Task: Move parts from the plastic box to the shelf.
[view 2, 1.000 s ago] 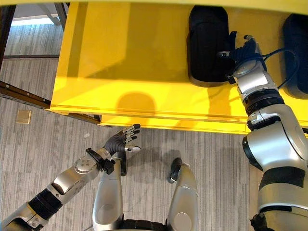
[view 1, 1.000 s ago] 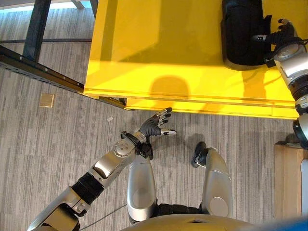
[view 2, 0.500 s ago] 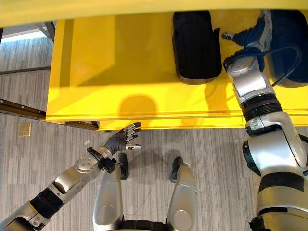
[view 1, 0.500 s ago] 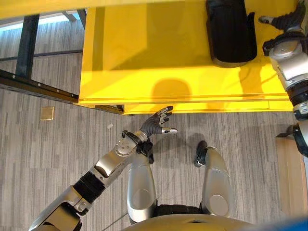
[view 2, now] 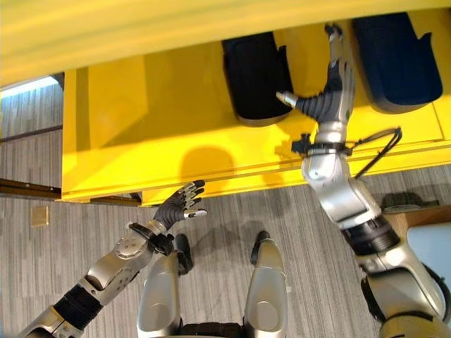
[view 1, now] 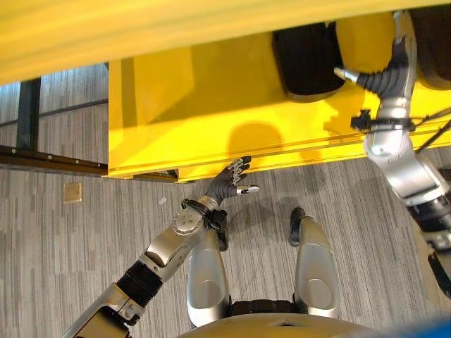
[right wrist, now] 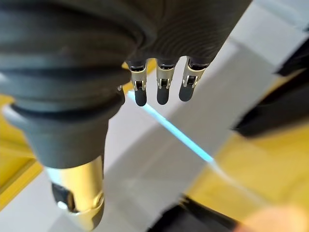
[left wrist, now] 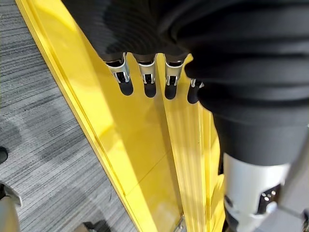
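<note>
The right hand (view 2: 331, 88), fingers apart and empty, has lifted off the black moulded part (view 2: 255, 76) lying on the yellow shelf (view 2: 141, 120) in the upper middle, so that part looks delivered.

Grey striped carpet floor (view 1: 70, 260) is seen throughout the lower part of both eye views. A yellow shelf (view 1: 204, 105) is spread across the upper part, with an upper yellow board (view 2: 141, 32) seen above it; the shelf surface is brightly lit. A dark metal rail (view 1: 49, 160) is seen on the far left, and a small tan square (view 1: 72, 192) is set into the carpet near it.
</note>
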You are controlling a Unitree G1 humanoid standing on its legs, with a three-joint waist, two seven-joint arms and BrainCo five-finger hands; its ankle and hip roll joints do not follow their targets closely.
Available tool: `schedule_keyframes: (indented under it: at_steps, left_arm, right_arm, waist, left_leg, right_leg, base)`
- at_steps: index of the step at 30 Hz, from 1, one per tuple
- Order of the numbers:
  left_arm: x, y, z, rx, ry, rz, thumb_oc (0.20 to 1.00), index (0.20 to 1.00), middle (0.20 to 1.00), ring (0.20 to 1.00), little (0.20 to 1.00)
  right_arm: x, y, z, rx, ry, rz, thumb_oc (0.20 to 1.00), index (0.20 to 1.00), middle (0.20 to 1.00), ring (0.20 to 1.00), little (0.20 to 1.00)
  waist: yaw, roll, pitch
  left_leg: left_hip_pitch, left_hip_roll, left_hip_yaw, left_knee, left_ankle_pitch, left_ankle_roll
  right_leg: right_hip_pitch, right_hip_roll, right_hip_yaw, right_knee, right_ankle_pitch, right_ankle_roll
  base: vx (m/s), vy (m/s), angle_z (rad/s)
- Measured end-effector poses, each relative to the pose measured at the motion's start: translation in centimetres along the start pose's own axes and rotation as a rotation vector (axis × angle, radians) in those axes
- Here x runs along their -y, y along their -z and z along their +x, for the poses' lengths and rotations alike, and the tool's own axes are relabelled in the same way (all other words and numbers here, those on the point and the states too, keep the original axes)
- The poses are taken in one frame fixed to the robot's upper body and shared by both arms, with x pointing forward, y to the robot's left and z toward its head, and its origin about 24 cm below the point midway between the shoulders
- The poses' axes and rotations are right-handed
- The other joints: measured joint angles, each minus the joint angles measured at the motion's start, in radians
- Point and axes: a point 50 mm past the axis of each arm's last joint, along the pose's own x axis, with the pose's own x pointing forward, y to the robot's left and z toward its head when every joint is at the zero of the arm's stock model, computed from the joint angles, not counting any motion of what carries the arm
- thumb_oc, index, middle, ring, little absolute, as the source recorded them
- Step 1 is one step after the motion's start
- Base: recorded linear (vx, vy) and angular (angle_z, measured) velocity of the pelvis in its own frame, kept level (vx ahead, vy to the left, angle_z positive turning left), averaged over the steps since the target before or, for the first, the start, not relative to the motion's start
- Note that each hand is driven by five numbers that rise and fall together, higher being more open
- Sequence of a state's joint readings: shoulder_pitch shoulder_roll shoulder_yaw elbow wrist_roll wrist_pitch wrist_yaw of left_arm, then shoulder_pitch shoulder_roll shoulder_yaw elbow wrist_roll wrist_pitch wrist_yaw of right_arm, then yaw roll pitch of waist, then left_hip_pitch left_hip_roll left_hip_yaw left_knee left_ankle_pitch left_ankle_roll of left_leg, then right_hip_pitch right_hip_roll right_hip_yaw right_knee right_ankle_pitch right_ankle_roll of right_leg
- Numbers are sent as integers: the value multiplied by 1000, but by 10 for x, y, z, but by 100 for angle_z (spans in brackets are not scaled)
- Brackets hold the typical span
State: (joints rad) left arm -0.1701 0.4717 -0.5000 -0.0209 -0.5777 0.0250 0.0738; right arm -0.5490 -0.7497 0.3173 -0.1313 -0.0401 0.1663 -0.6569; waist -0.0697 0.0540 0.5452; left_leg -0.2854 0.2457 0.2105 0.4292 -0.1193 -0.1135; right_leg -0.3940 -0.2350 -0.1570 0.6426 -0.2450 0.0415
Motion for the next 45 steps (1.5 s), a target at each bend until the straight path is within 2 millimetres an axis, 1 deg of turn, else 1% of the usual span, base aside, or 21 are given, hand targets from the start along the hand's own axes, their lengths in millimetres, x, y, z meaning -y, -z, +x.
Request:
schedule_keyframes:
  at_steps: [1, 3, 6, 7, 8, 9, 10, 11, 13, 15, 17, 20, 25, 27, 32, 33, 39, 40, 42, 44, 45]
  left_arm:
    - [-2, 1, -1, -2, -13, -1, 1000, 1000, 1000, 1000, 1000]
    - [-5, 5, -5, -7, -44, -14, 1000, 1000, 1000, 1000, 1000]
    - [-7, 11, -10, -28, -64, -25, 1000, 1000, 1000, 1000, 1000]
    - [-7, 16, -16, -42, -71, -36, 1000, 1000, 1000, 1000, 1000]
    - [-6, 19, -19, -50, -73, -44, 1000, 1000, 1000, 1000, 1000]
    - [-7, 20, -21, -54, -79, -49, 1000, 1000, 1000, 1000, 1000]
    - [-9, 26, -27, -77, -98, -60, 1000, 1000, 1000, 1000, 1000]
    - [-9, 31, -30, -96, -103, -65, 1000, 1000, 1000, 1000, 1000]
    - [-7, 39, -37, -130, -113, -84, 1000, 1000, 1000, 1000, 1000]
    - [-7, 46, -43, -151, -133, -104, 1000, 1000, 1000, 1000, 1000]
    - [-18, 51, -54, -165, -194, -110, 1000, 1000, 1000, 1000, 1000]
    - [-26, 54, -63, -183, -218, -98, 1000, 1000, 1000, 1000, 1000]
    - [-27, 62, -74, -247, -151, -49, 1000, 1000, 1000, 1000, 1000]
    - [-28, 63, -78, -279, -104, -7, 1000, 1000, 1000, 1000, 1000]
    - [-32, 64, -86, -353, 26, 85, 1000, 1000, 1000, 1000, 1000]
    - [-32, 64, -85, -365, 46, 86, 1000, 1000, 1000, 1000, 1000]
    - [-29, 59, -76, -360, 118, 105, 1000, 1000, 1000, 1000, 1000]
    - [-27, 57, -73, -354, 133, 109, 1000, 1000, 1000, 1000, 1000]
    - [-24, 53, -67, -341, 168, 126, 1000, 1000, 1000, 1000, 1000]
    - [-18, 46, -55, -325, 229, 166, 1000, 1000, 1000, 1000, 1000]
    - [-15, 42, -50, -312, 246, 176, 1000, 1000, 1000, 1000, 1000]
  right_arm:
    - [-1, 2, -7, -14, -17, 25, 1000, 1000, 1000, 1000, 1000]
    - [-6, 6, -41, -67, -87, 103, 1000, 1000, 1000, 1000, 1000]
    - [-14, 28, -81, -200, -222, 133, 1000, 1000, 1000, 1000, 1000]
    - [-14, 38, -103, -270, -274, 145, 1000, 1000, 1000, 1000, 1000]
    - [-15, 42, -115, -311, -311, 167, 1000, 1000, 1000, 1000, 1000]
    - [-16, 43, -119, -320, -329, 182, 1000, 1000, 1000, 1000, 1000]
    - [-17, 40, -122, -300, -350, 217, 1000, 1000, 1000, 1000, 1000]
    - [-17, 39, -122, -286, -353, 228, 1000, 1000, 1000, 1000, 1000]
    - [-16, 38, -126, -274, -361, 245, 1000, 1000, 1000, 1000, 1000]
    - [-15, 38, -132, -271, -377, 248, 1000, 1000, 1000, 1000, 1000]
    - [-17, 39, -137, -266, -402, 239, 1000, 1000, 1000, 1000, 1000]
    - [-19, 43, -141, -282, -417, 218, 1000, 1000, 1000, 1000, 1000]
    - [-20, 45, -143, -294, -423, 203, 1000, 1000, 1000, 1000, 1000]
    - [-20, 47, -143, -304, -423, 196, 1000, 1000, 1000, 1000, 1000]
    - [-20, 61, -149, -387, -423, 171, 1000, 1000, 1000, 1000, 1000]
    - [-20, 67, -151, -421, -423, 156, 1000, 1000, 1000, 1000, 1000]
    - [-13, 75, -154, -488, -383, 147, 1000, 1000, 1000, 1000, 1000]
    - [-11, 77, -156, -506, -373, 143, 1000, 1000, 1000, 1000, 1000]
    - [-6, 84, -157, -543, -349, 135, 1000, 1000, 1000, 1000, 1000]
    - [1, 89, -161, -574, -316, 121, 1000, 1000, 1000, 1000, 1000]
    - [3, 89, -160, -576, -297, 126, 1000, 1000, 1000, 1000, 1000]
  waist:
    - [-10, 0, 0]
    - [-21, -1, 0]
    - [-52, -1, -1]
    - [-56, -2, -4]
    - [-64, -1, -9]
    - [-76, -1, -11]
    - [-81, 1, -48]
    - [-85, 1, -70]
    - [-82, 0, -125]
    - [-76, -2, -195]
    - [-50, -6, -275]
    - [-31, -22, -313]
    - [-7, -40, -323]
    - [-7, -44, -324]
    - [-9, -48, -324]
    - [-19, -48, -323]
    - [-60, -53, -320]
    - [-59, -52, -320]
    - [-75, -53, -317]
    - [-108, -60, -311]
    - [-112, -63, -308]
  left_leg:
    - [9, 1, 3, -17, 5, 0]
    - [57, 7, 14, -83, 36, -10]
    - [132, 5, 41, -169, 65, -15]
    - [178, 2, 55, -217, 79, -16]
    - [201, 1, 62, -242, 87, -17]
    - [215, 0, 64, -263, 95, -15]
    - [244, -2, 86, -312, 112, -14]
    - [261, -5, 89, -334, 121, -11]
    - [296, -12, 96, -368, 125, -12]
    - [321, -20, 102, -396, 127, -11]
    - [364, -22, 118, -432, 128, -9]
    - [374, -31, 122, -455, 136, -4]
    - [373, -42, 122, -467, 143, -1]
    - [374, -41, 123, -473, 147, -1]
    - [382, -39, 130, -500, 164, -2]
    - [393, -40, 135, -508, 166, -3]
    - [409, -48, 158, -520, 167, -3]
    - [411, -50, 160, -521, 166, -2]
    - [410, -59, 170, -521, 164, 1]
    - [412, -87, 201, -514, 151, 18]
    - [414, -95, 211, -513, 146, 24]
  right_leg:
    - [6, 7, 3, -12, 5, 0]
    - [45, 23, -4, -60, 22, -4]
    - [97, 30, -4, -120, 40, -2]
    - [131, 38, -4, -151, 48, 2]
    - [149, 43, -4, -175, 57, 4]
    - [165, 45, -5, -197, 65, 6]
    - [180, 56, 0, -245, 89, 11]
    - [200, 60, -1, -272, 101, 14]
    - [235, 61, -4, -310, 109, 23]
    - [265, 61, -7, -349, 119, 34]
    - [337, 64, -10, -460, 170, 52]
    - [370, 64, -18, -530, 206, 62]
    - [392, 61, -22, -590, 243, 68]
    - [400, 64, -24, -608, 253, 68]
    - [406, 78, -24, -638, 271, 66]
    - [418, 81, -22, -653, 279, 66]
    - [418, 84, -1, -664, 287, 70]
    - [418, 83, 2, -664, 288, 70]
    - [408, 75, 12, -660, 291, 75]
    - [381, 53, 49, -642, 302, 90]
    - [378, 44, 54, -639, 305, 96]
  base:
    - [60, 55, -10]
    - [66, 59, -10]
    - [106, 82, -15]
    - [139, 109, -12]
    - [159, 121, -11]
    - [188, 128, -19]
    - [178, 119, -16]
    - [189, 111, -20]
    - [99, 63, -2]
    - [73, 63, -2]
    - [122, 56, -7]
    - [13, 11, 0]
    - [0, 0, 0]
    - [0, 0, 0]
    - [-8, 24, -4]
    - [-34, 90, -7]
    - [-16, 139, -10]
    - [-57, 183, -11]
    - [-80, 309, -18]
    - [-77, 336, -36]
    - [-51, 237, -35]
